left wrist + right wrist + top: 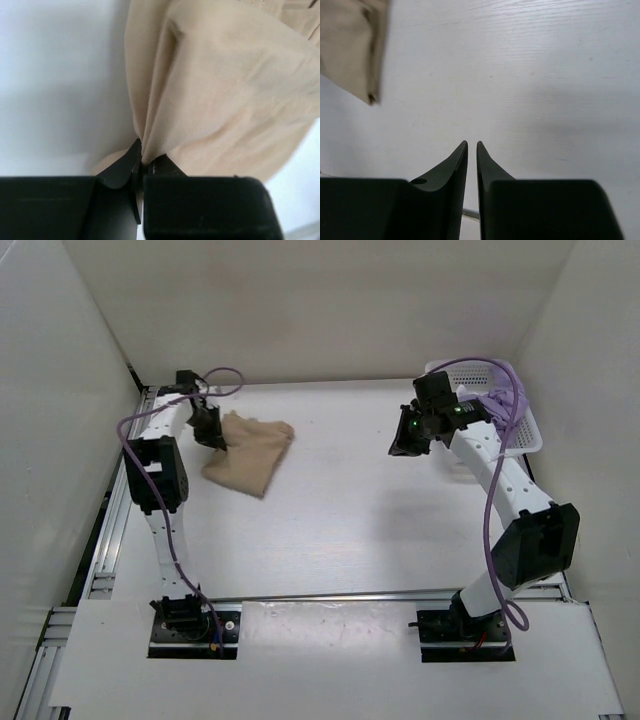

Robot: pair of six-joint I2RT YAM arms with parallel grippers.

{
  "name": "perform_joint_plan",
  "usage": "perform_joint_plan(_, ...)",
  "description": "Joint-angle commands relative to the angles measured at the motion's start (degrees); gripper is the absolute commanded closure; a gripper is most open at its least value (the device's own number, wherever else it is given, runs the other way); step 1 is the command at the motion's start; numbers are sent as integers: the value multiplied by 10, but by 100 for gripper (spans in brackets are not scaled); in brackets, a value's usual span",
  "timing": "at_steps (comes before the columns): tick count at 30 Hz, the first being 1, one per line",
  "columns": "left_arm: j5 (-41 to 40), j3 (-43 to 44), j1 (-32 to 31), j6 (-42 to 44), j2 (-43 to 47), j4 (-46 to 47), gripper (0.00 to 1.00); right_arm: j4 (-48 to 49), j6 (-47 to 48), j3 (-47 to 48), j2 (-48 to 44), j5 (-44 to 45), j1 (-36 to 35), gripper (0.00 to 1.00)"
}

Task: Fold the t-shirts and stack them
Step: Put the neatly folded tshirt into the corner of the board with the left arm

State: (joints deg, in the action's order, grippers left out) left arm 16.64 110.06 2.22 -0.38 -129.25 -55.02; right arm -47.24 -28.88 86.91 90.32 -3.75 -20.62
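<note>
Your left claw is clamped on a bunched edge of the tan shirt, which lies rumpled on the desk at far left. Your right claw hangs over bare desk, almost closed, empty. The lavender shirt sits in the basket, far right.

Shirts: two, one tan shirt, one lavender shirt. Basket: one. Arms: two, left arm, right arm. End effectors: two, left end effector, right end effector. Bench: one.
</note>
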Motion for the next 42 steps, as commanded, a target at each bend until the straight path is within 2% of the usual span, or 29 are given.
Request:
perform_joint_plan(1,-47,87,44,4,-47,-16,90,-35,25,29,-13,23,12,83)
perform_joint_plan(6,-73,183,99,4,-109,25,90,-62,30,62,17,29,25,83)
perform_joint_plan(12,-163,224,110,4,-147,121,90,-91,30,98,46,23,25,83)
perform_joint_plan(14,-163,255,118,4,-158,129,90,-97,30,106,56,23,25,83)
perform_joint_plan(20,-184,267,148,4,-171,155,90,-102,30,124,72,17,25,82)
perform_joint_plan(30,-218,314,148,4,-207,215,90,-118,36,135,96,12,25,82)
perform_joint_plan(34,-255,320,148,4,-218,251,84,-123,41,141,96,12,25,79)
perform_joint_plan(38,-282,320,154,4,-213,265,59,-129,46,141,96,12,25,79)
perform_joint_plan(39,-289,320,154,4,-205,272,43,-129,46,148,96,12,25,79)
perform_joint_plan(42,-324,325,154,4,-188,279,25,-129,46,163,96,23,30,78)
